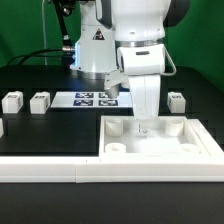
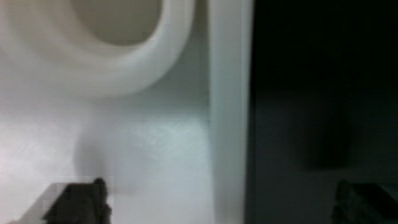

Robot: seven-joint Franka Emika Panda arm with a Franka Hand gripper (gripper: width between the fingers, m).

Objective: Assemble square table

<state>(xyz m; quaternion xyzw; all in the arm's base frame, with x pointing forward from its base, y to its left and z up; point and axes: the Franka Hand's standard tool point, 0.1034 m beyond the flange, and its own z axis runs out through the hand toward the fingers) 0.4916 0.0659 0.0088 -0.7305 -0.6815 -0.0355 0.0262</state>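
Gripper [image 1: 146,122] in the exterior view's lower right, low over square tabletop [image 1: 160,141], fingers [image 2: 75,203] spread wide, gripping nothing, block leg [image 1: 40,100] mid-left.

This is a robotics lab, a test cell rather than a home or a shop. A white robot arm [image 1: 140,30] stands on a matte black bench [image 1: 50,135], and a plain green backdrop [image 1: 25,25] closes off the space beyond it. Just behind the claw [image 1: 147,122] lies the marker board [image 1: 95,98], printed with black-and-white tags. Similar tags show on the small white legs [image 1: 40,101] set out on both sides of the claw. Cables [image 1: 45,50] hang well behind the claw, and a white rail [image 1: 50,172] lies along the bench edge in front of it.
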